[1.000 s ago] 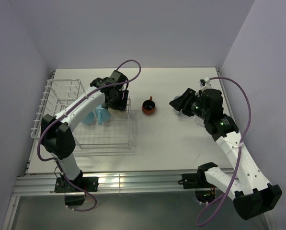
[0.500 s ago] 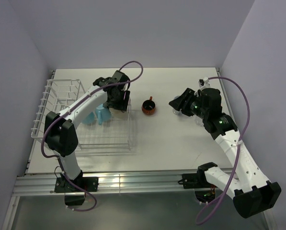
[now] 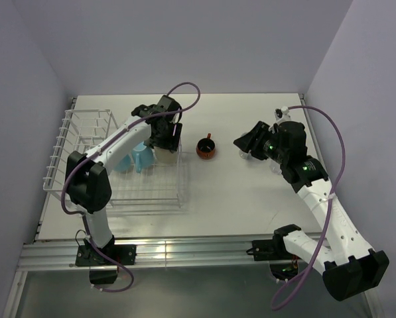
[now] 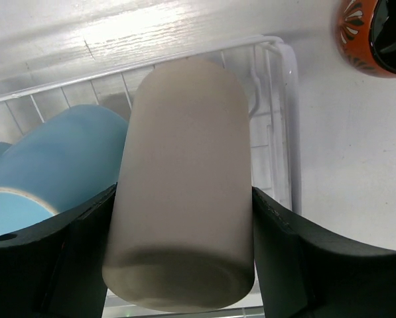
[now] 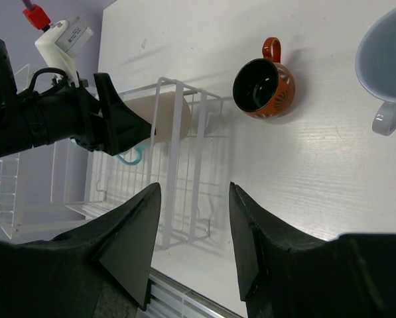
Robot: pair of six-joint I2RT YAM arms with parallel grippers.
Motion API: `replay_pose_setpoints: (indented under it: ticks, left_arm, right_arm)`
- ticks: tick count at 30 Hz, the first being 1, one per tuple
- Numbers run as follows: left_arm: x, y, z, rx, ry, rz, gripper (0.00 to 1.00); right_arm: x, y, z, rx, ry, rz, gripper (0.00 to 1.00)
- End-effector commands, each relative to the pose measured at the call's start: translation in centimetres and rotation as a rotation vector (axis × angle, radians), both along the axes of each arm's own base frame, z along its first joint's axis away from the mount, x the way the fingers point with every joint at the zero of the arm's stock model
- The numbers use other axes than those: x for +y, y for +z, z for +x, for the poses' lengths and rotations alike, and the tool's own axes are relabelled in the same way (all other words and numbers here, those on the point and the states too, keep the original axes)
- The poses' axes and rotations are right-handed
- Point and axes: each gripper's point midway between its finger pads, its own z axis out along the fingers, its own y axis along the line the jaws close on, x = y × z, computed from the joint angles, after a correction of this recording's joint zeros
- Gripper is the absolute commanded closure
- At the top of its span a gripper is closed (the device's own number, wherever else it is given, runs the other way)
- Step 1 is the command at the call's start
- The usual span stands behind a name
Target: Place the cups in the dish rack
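Note:
My left gripper point(image 4: 184, 265) is opening around the cream mug point(image 4: 184, 172). The mug is between its fingers over the right end of the white wire dish rack point(image 4: 277, 99). Two light blue mugs point(image 4: 58, 159) lie in the rack just left of it. In the top view the left gripper point(image 3: 163, 138) is above the rack point(image 3: 85, 142), beside the blue mugs point(image 3: 139, 158). The red-orange mug point(image 3: 206, 148) stands on the table right of the rack. My right gripper point(image 5: 192, 199) is open and empty, above the table. A pale mug point(image 5: 387, 59) stands near it.
The rack's raised end with upright prongs point(image 3: 65, 132) is at the far left by the wall. Walls close the table at the back and on both sides. The right arm's purple cable point(image 3: 337, 152) loops above the right side.
My left gripper has shifted slightly toward the far side with the cream mug still in it. The right arm has barely moved.

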Motion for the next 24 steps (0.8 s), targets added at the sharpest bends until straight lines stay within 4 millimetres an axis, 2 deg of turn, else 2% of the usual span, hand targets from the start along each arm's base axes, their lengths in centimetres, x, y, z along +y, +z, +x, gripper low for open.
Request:
replay_pose_setpoints:
  ticks: [1,5,14,16,17,24]
  left_arm:
    - [0.0,-1.2,0.0,0.032,-0.009,0.026,0.24]
    - [0.1,-1.0,0.4,0.012,0.002,0.030,0.19]
    - [0.1,0.2,0.9,-0.034,0.020,0.018,0.15]
    - [0.1,0.9,1.3,-0.056,0.025,0.012,0.14]
    - [0.1,1.4,1.5,-0.069,0.027,0.009,0.01]
    - [0.0,4.3,2.2,-0.132,0.034,-0.010,0.01]
  right_arm:
    - [0.0,0.4,0.6,-0.035,-0.001,0.000,0.47]
    - [0.0,0.2,0.6,-0.034,0.001,-0.004,0.46]
    - [-0.1,0.4,0.5,-0.040,0.001,-0.006,0.44]
    - [-0.1,0.4,0.4,-0.041,0.001,-0.007,0.44]
    - [-0.1,0.4,0.5,-0.039,0.004,-0.010,0.44]
    - [-0.2,0.3,0.4,-0.040,0.003,-0.015,0.44]
